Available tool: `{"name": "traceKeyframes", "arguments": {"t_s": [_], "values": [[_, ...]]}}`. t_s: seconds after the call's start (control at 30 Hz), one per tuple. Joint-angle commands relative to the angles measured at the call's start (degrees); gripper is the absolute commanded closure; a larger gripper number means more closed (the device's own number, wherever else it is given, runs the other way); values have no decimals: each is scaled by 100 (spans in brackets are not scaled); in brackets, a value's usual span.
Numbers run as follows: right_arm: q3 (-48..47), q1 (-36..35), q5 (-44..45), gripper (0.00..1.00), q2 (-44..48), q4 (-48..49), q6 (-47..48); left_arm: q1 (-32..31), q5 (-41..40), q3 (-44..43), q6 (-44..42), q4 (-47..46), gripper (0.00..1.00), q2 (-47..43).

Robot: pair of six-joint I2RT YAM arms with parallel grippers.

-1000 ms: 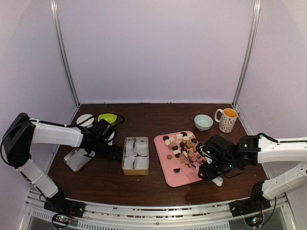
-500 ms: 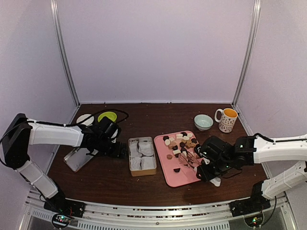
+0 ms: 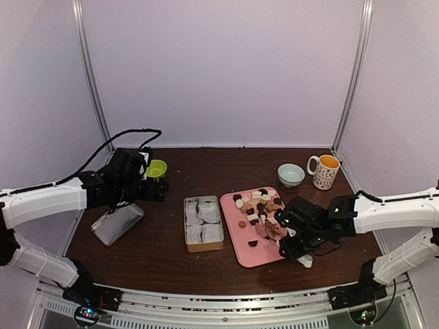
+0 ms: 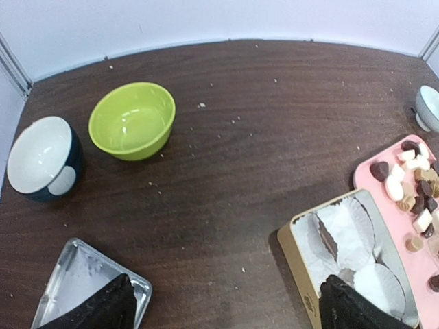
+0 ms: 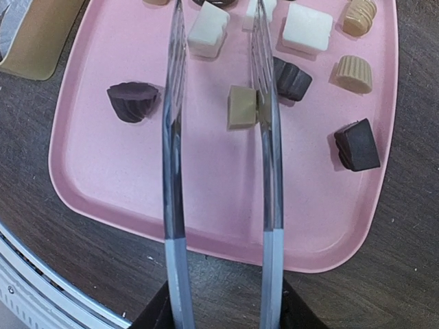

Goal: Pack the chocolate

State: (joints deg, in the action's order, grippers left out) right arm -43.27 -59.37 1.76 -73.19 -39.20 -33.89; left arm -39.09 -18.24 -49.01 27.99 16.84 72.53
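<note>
On pink tray (image 5: 103,178) | chocolate (image 3: 257,201) scattered; caramel piece (image 5: 241,106): long axis parallel to tongs (image 5: 173,171) blades, touching one | tongs open, pinching nothing | right gripper (image 3: 293,236) clamps tongs; left gripper (image 4: 223,305) spread

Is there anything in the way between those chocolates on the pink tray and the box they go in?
Nothing visible. The chocolates lie on the pink tray, the open box sits beside it with only bare table between, and the left gripper is off by the green bowl.
</note>
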Motion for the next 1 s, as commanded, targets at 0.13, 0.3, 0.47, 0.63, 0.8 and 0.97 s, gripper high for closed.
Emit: {"name": "traceKeyframes", "arguments": {"t_s": [0.13,0.3,0.47,0.63,0.8,0.97], "values": [[-397,-50,241,62,-214,-46,-52,408,-282,472,-918,-1632,2,-63],[-568,-49,285,66,-422,-62,-59,483,-358,532,-1181,-2196,2,29],[-700,-66,301,74,-552,-96,-159,577,-122,226,-1137,-2153,2,373],[-809,-80,449,76,-339,-354,-247,619,-201,188,-1120,-2310,2,500],[-1146,-96,526,76,66,-600,-127,620,-140,802,-1431,-3008,2,293],[-1255,-94,-144,76,343,296,181,622,-43,651,-1400,-2830,3,428]]}}
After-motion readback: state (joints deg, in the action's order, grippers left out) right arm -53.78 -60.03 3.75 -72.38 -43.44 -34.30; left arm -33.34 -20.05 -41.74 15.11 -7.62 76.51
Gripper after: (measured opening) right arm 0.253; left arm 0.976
